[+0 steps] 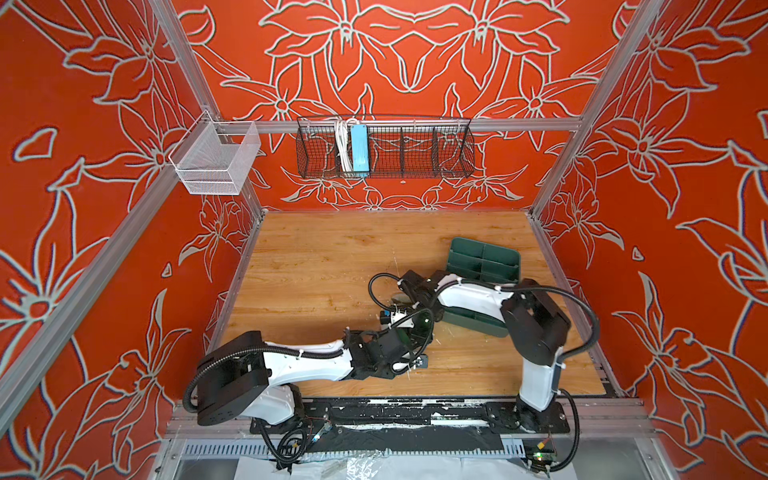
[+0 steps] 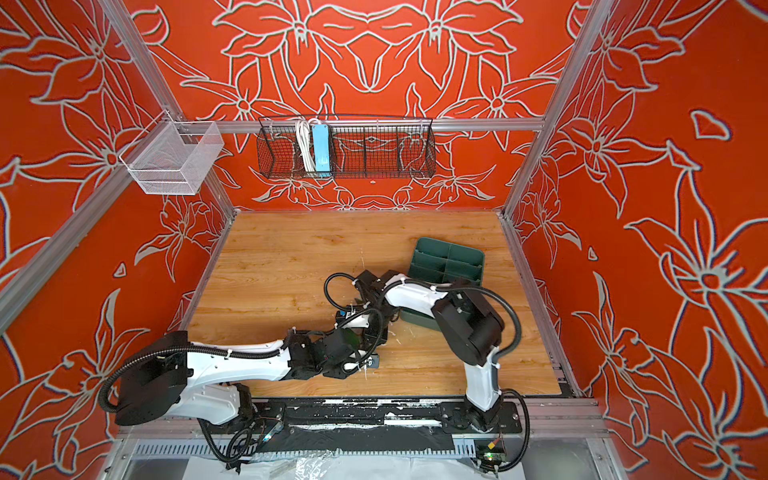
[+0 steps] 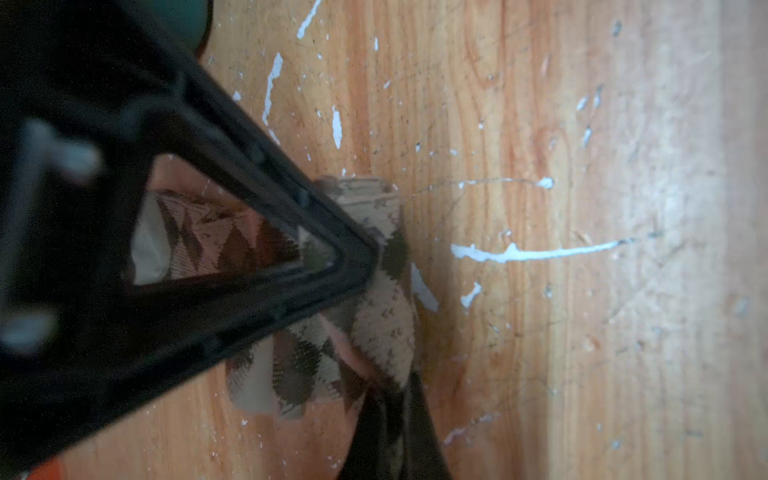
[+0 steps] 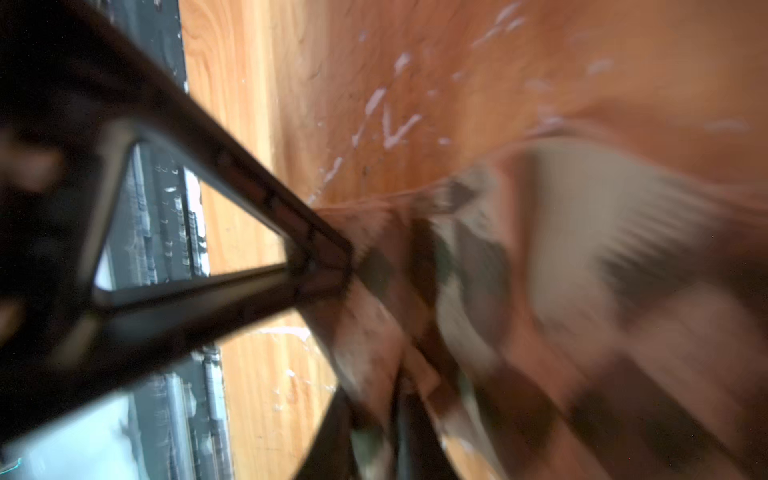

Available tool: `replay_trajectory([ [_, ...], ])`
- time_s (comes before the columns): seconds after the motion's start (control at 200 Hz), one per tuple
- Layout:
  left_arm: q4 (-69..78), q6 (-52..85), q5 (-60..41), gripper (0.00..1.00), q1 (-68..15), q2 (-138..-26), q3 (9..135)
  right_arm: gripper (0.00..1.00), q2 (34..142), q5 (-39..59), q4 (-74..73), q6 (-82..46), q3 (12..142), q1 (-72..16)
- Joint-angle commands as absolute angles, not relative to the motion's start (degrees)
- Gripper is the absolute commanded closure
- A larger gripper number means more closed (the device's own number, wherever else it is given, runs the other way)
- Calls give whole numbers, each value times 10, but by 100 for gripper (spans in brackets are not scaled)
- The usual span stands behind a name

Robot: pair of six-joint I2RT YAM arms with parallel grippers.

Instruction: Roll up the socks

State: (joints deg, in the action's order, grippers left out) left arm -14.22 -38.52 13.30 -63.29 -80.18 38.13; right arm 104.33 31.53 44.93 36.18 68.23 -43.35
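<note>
place: lab robot cell | evidence: aluminium frame (image 1: 519,124), red floral wall panels (image 1: 415,54), wooden tabletop (image 1: 332,257)

No text, label, brand or number can be read in any view (both wrist views are blurred); the blue box (image 1: 359,148) in the wire basket (image 1: 415,166) shows no legible marking.

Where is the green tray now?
In both top views the green tray lies right of centre on the wooden table, partly under the right arm.

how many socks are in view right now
1. The olive-and-beige argyle fabric sock lies bunched on the wooden table, seen in both wrist views. In both top views the two robot arms cover that spot, so another sock may be hidden.
</note>
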Motion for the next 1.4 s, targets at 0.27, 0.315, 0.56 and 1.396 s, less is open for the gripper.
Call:
replay_trajectory([
  [0.27, -301, -383, -2, 100, -577, -847, 450, 49, 598, 86, 141, 293, 430, -374],
  [0.315, -332, -377, -45, 100, -551, -857, 476, 47, 535, 53, 95, 291, 404, -374],
  [0.56, -442, -360, -207, 100, -443, -950, 593, 48, 358, 211, 144, 420, 342, -386],
  [1.396, -467, -335, -248, 100, -393, -1024, 658, 84, 959, -184, -160, 506, 371, -664],
])
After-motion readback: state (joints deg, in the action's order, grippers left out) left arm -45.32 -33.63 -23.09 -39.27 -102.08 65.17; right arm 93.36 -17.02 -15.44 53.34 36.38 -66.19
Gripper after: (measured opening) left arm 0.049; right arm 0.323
